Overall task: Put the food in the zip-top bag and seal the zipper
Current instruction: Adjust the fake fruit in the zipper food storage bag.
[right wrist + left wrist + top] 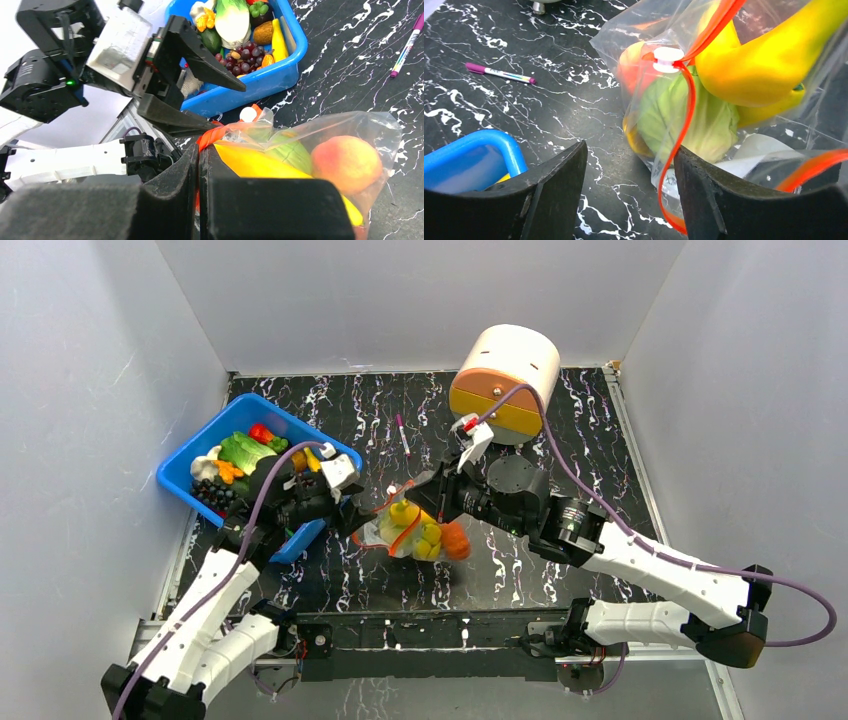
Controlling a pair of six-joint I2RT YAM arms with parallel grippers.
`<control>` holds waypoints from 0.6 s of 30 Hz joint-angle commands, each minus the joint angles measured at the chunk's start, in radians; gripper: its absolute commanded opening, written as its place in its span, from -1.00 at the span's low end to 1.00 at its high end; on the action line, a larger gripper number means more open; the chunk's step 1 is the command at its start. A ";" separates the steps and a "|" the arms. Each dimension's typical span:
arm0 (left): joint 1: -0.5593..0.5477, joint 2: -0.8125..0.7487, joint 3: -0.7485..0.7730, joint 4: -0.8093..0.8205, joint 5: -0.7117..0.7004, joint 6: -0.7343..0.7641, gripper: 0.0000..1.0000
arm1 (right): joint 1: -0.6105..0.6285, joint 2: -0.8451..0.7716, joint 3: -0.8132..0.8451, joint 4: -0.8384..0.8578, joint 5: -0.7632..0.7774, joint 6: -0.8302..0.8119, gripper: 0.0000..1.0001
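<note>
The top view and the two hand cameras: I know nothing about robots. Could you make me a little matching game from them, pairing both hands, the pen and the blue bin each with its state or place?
Things:
1. left hand
2. right hand
3. pen
4. blue bin

States or places:
A. holds dark grapes and other toy food
B. pinched shut on the mouth of the zip-top bag
C. open, fingers apart, beside the bag
D. lying alone on the table, apart from the bag

Pairs: 1-C, 2-B, 3-D, 4-A
</note>
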 commanded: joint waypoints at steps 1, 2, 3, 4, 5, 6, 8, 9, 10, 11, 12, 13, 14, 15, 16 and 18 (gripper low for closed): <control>0.002 0.020 -0.050 0.119 0.094 0.032 0.26 | -0.005 -0.030 0.007 0.108 -0.023 -0.005 -1.00; 0.001 0.023 -0.062 0.147 0.114 0.017 0.26 | -0.006 -0.029 0.004 0.113 -0.026 -0.002 -1.00; 0.001 0.029 -0.073 0.176 0.132 0.007 0.26 | -0.006 -0.028 0.002 0.117 -0.033 0.000 -1.00; 0.002 0.033 -0.080 0.199 0.144 -0.001 0.26 | -0.006 -0.027 0.001 0.120 -0.039 0.002 -1.00; 0.001 0.041 -0.085 0.220 0.154 -0.005 0.25 | -0.006 -0.024 -0.001 0.121 -0.043 0.003 -1.00; 0.001 0.051 -0.086 0.238 0.160 -0.007 0.24 | -0.006 -0.023 -0.003 0.121 -0.047 0.005 -1.00; 0.002 0.072 -0.080 0.262 0.184 -0.006 0.15 | -0.006 -0.021 -0.013 0.121 -0.049 0.009 -1.00; 0.002 0.083 -0.078 0.275 0.203 -0.007 0.00 | -0.005 -0.022 -0.019 0.122 -0.049 0.009 -1.00; 0.001 0.095 -0.073 0.287 0.221 -0.013 -0.35 | -0.006 -0.023 -0.025 0.122 -0.046 0.009 -1.00; 0.001 0.104 -0.069 0.296 0.230 -0.024 -0.76 | -0.007 -0.022 -0.029 0.118 -0.040 0.008 -1.00; 0.001 0.110 -0.065 0.304 0.229 -0.045 -1.00 | -0.009 -0.022 -0.029 0.102 -0.024 0.005 -1.00; 0.002 0.111 -0.065 0.314 0.220 -0.073 -1.00 | -0.010 -0.020 -0.022 0.084 0.005 0.004 -1.00; 0.002 0.107 -0.068 0.333 0.202 -0.115 -1.00 | -0.011 -0.016 -0.013 0.039 0.039 0.002 -0.91; 0.001 0.100 -0.076 0.371 0.177 -0.180 -1.00 | -0.012 -0.013 0.001 -0.003 0.085 0.005 -0.75; 0.001 0.089 -0.090 0.434 0.149 -0.250 -1.00 | -0.012 -0.008 0.019 -0.054 0.132 0.019 -0.57; 0.002 0.084 -0.119 0.518 0.106 -0.381 -1.00 | -0.012 0.000 0.059 -0.162 0.241 0.079 -0.26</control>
